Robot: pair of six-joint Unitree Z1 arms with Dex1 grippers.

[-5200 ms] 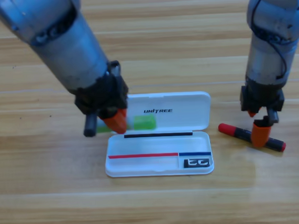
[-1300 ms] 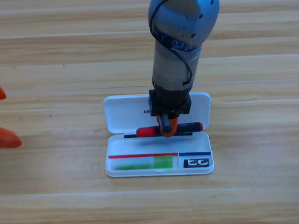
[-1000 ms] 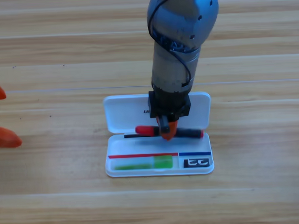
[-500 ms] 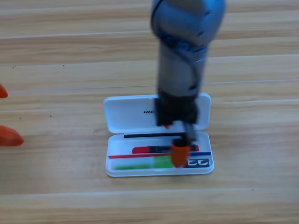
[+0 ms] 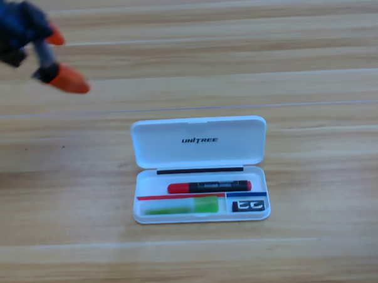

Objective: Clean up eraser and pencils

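Now, step in hand: I judge all three items stowed; only closing remains.
Case: white case (image 5: 198,141) lies open mid-surface, lid toward the far edge.
Pencils: red-capped marker (image 5: 209,187) and green pencil (image 5: 181,207) lie in the tray.
Eraser: eraser (image 5: 248,205) sits in the tray's near-right corner.
Left end effector (image 5: 57,58): far-left corner, released, empty.
Right arm: not visible.
Next: swing the lid down.

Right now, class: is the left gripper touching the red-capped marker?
Apart. The high view shows the left gripper at the upper left, table between it and the red-capped marker.
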